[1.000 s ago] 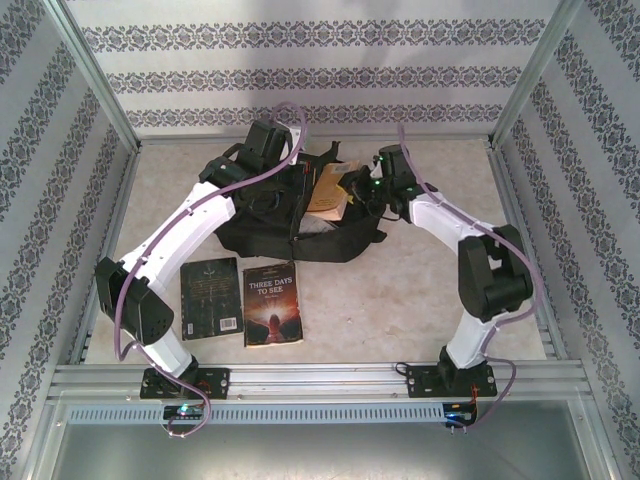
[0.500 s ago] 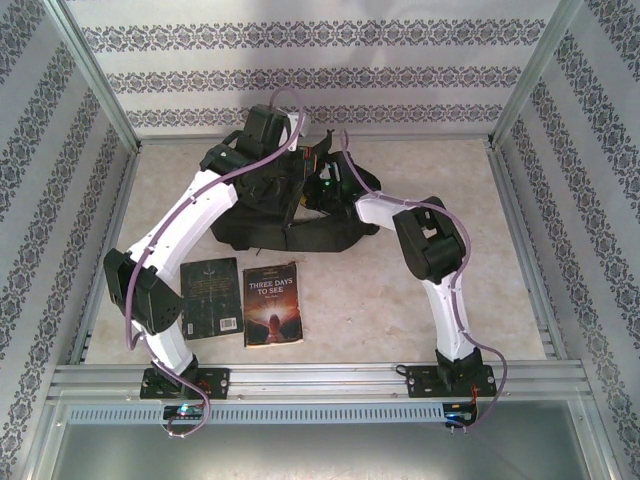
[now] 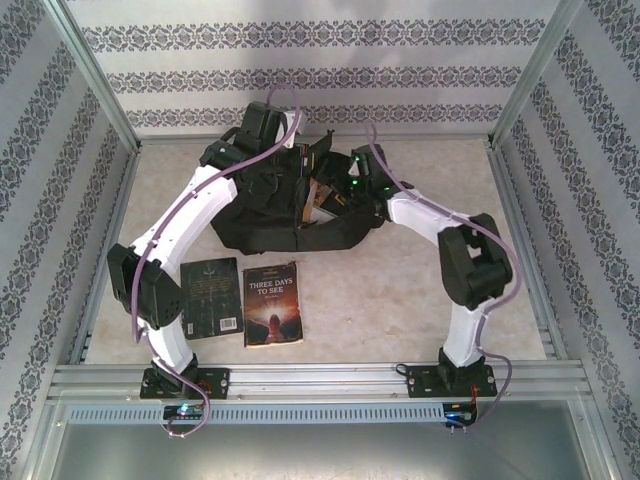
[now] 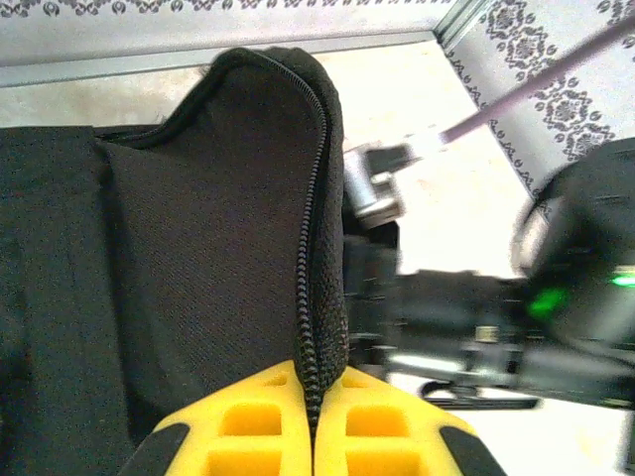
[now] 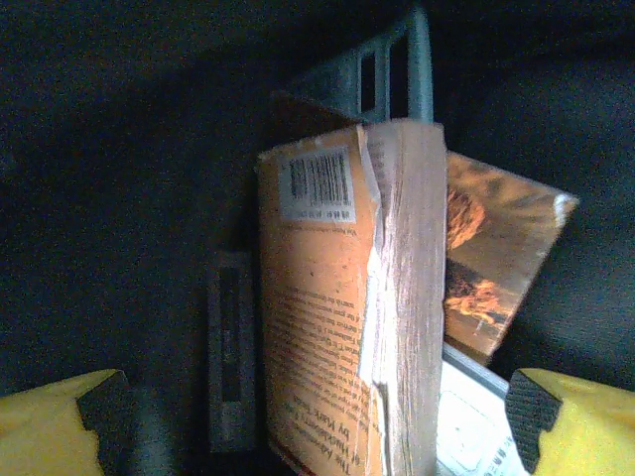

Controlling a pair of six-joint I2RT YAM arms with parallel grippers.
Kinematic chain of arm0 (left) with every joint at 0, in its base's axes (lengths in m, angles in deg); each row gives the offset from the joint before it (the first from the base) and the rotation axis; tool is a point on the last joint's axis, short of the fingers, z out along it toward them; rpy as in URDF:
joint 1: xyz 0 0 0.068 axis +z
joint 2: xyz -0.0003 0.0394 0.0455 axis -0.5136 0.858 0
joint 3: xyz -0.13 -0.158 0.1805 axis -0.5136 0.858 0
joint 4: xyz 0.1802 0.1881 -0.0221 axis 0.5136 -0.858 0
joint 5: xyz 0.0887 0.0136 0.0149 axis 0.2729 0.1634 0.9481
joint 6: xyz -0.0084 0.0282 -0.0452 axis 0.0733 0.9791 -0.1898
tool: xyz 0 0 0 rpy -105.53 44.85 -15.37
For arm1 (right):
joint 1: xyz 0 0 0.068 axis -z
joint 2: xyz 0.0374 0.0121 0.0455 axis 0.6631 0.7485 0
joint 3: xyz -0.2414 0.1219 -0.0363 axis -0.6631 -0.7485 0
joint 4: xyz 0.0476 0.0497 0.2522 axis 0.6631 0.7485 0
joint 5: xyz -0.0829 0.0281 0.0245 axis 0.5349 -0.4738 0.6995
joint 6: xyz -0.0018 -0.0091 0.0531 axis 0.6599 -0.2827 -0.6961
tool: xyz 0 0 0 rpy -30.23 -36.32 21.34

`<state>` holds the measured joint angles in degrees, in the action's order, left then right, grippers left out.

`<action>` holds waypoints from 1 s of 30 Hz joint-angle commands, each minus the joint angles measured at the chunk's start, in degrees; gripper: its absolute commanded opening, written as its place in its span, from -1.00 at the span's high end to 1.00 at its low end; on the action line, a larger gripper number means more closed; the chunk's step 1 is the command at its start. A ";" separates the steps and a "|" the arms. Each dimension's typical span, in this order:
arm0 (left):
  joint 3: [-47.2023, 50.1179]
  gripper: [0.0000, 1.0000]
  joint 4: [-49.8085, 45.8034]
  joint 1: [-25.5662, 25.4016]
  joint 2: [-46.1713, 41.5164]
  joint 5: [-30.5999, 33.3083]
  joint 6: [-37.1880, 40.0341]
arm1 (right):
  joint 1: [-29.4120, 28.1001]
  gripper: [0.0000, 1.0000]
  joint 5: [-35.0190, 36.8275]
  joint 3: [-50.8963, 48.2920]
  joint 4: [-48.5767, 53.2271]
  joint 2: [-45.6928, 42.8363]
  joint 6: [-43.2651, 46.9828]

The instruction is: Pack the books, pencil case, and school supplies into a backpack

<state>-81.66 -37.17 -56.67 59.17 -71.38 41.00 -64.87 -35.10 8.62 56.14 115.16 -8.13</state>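
Plainly, the right gripper (image 5: 317,436) stands released: its yellow fingers (image 5: 50,421) with black pads sit wide apart at the two lower corners of the wrist view, and neither touches anything. Between them an orange paperback (image 5: 322,297) stands on edge, back cover toward the camera. It carries a white barcode label (image 5: 317,185) near its top corner and slanted lines of small print below. Of these only "by Mark" near the bottom can be made out. Just behind it leans a second book (image 5: 491,263) with an orange-brown illustrated cover. Both lie in the dark inside of the backpack (image 4: 198,248).

The left gripper (image 4: 313,402) is clenched on the backpack's zipper (image 4: 316,248), its yellow fingers pressed together on the fabric edge and holding it up.

From above, the backpack lies at the far middle of the table (image 3: 410,290), with both arms reaching over it. On the near side of the table, just in front of the backpack, a black-covered book (image 3: 211,297) lies flat. Just beside it is a dark brown book (image 3: 273,304) titled "THREE DAYS TO SEE".
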 commanded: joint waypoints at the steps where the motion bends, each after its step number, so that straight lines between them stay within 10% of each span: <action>1: -1.06 1.00 2.39 0.95 0.69 -0.39 -1.24 | 0.81 -0.94 3.58 -2.61 4.19 -6.13 5.75; 7: -3.48 0.96 -1.13 0.83 2.46 -7.86 -1.36 | 1.40 -0.83 12.72 -7.99 14.95 -18.22 11.49; 16: 11.77 -0.29 4.79 0.83 -13.86 -11.42 -9.53 | -1.61 -0.77 24.06 -22.92 22.91 -41.21 12.91; 22: 30.75 -0.34 0.04 0.91 -31.01 -4.12 -13.39 | -9.49 -0.70 16.64 -28.65 22.45 -45.95 15.16; 30: 61.15 -0.32 -0.69 0.89 -47.86 -1.23 -29.27 | -24.41 -0.67 9.69 -23.58 24.93 -30.81 15.15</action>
<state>-26.56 -35.91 -56.27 14.56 -74.90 19.84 -86.46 -21.46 -18.00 79.07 80.70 5.82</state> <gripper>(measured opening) 0.665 0.838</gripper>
